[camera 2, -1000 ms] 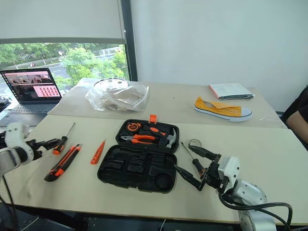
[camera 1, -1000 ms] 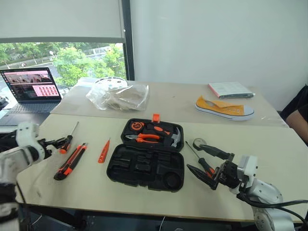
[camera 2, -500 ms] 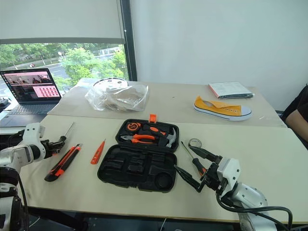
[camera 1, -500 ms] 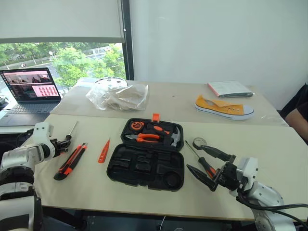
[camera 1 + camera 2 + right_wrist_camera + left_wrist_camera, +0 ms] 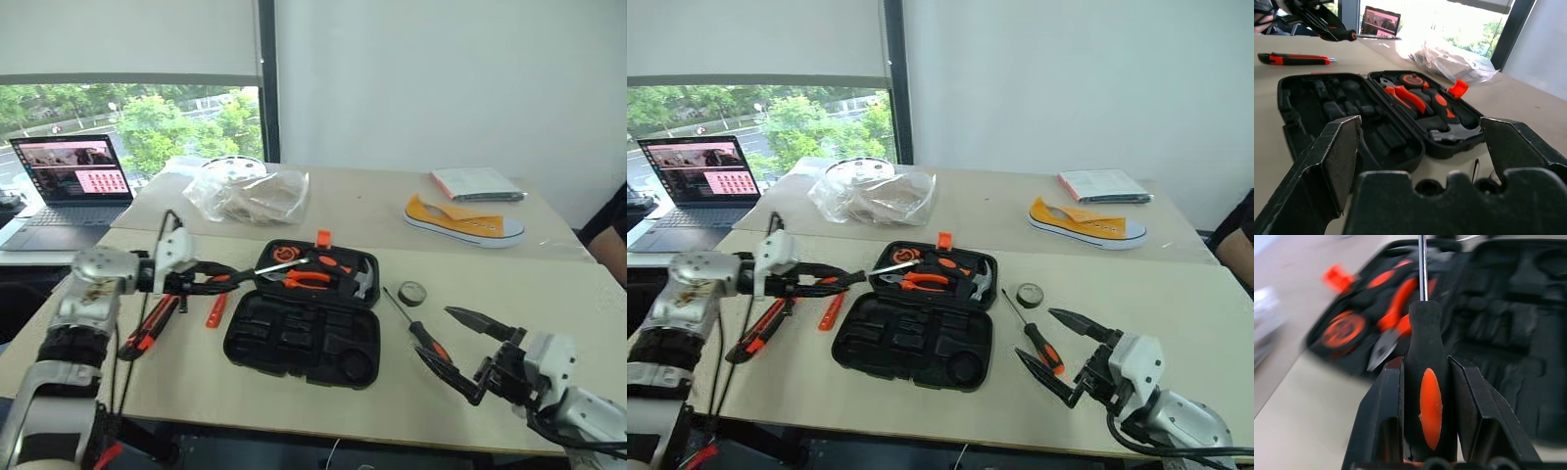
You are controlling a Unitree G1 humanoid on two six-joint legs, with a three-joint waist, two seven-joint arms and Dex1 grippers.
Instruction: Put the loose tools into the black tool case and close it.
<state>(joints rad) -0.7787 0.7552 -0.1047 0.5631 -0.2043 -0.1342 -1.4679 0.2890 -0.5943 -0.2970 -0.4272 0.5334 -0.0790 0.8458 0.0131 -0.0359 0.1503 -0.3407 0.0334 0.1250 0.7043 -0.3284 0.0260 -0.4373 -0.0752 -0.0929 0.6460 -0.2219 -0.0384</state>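
The black tool case lies open at the table's middle. Its near half has bare recesses, and its far half holds pliers and a hammer. My left gripper is shut on an orange-and-black screwdriver, held above the table just left of the case with its shaft pointing over the far half. A utility knife and an orange tester screwdriver lie to the left of the case. To its right are a second screwdriver and a black tape roll. My right gripper is open near that screwdriver's handle.
On the far table stand a crumpled plastic bag, a yellow shoe and a book, and on a separate desk to its left a laptop. The near table edge runs just below the case and my right gripper.
My left gripper closed on the screwdriver at the table's left side, lifted it and carried it right to the case. My right gripper drew back toward the right, still open.
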